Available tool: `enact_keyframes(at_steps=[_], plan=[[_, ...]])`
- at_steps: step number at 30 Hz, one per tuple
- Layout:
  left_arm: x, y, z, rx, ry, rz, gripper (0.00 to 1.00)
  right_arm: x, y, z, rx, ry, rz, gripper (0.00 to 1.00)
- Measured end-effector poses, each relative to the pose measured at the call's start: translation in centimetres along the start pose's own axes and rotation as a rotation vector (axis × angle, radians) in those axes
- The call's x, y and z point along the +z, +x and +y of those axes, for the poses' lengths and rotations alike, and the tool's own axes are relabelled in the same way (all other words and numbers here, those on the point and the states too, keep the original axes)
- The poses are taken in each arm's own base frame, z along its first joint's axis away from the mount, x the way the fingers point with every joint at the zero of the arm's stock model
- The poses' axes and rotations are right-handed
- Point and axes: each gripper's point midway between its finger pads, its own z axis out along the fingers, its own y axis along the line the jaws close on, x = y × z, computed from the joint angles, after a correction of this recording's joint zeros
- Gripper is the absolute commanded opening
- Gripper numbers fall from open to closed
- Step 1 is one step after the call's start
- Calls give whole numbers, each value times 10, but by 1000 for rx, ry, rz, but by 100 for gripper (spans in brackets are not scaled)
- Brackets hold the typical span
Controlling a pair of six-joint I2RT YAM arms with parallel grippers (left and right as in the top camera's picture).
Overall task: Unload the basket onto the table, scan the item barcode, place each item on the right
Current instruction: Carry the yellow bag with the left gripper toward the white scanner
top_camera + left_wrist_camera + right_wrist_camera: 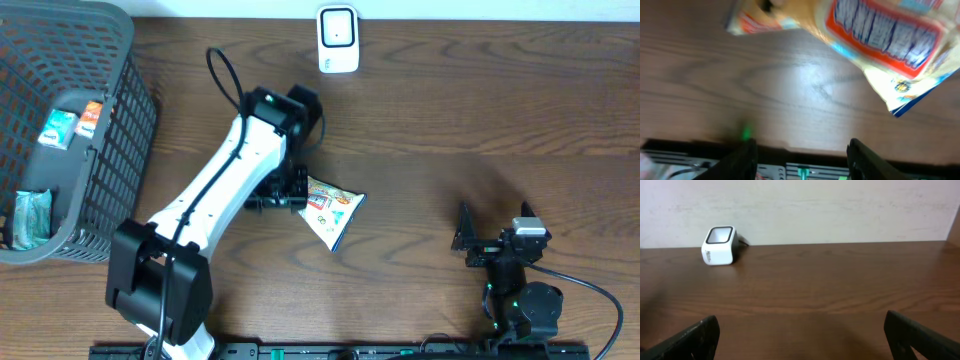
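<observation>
The item, a yellow snack packet (333,208) with orange and blue print, lies flat on the wooden table. In the left wrist view the snack packet (880,40) fills the top of the frame, blurred. My left gripper (278,198) sits just left of it, and its jaws (801,146) stand open with only bare table between them. The white barcode scanner (338,40) stands at the table's far edge and shows as a small scanner (720,245) in the right wrist view. My right gripper (495,240) rests near the front right, its jaws (800,335) wide open and holding nothing.
A dark mesh basket (120,120) at the far left holds several small packets. A black rail (330,350) runs along the table's front edge. A pale wall (840,210) rises behind the scanner.
</observation>
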Motion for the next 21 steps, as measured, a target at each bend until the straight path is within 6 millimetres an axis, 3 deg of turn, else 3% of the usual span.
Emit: enact_keyframes(at_steps=[5,11,16,19,21], plan=[[35,19,-16,17,49,81,57,0,0,0,0,0,0,99],[58,9,-51,-6,173,27,57,0,0,0,0,0,1,99],[80,15,-68,-40,200,13,57,0,0,0,0,0,0,99],[88,6,-83,-28,252,-41,57,0,0,0,0,0,0,99],[83,-13,-101,-16,326,-124,57,0,0,0,0,0,0,99]])
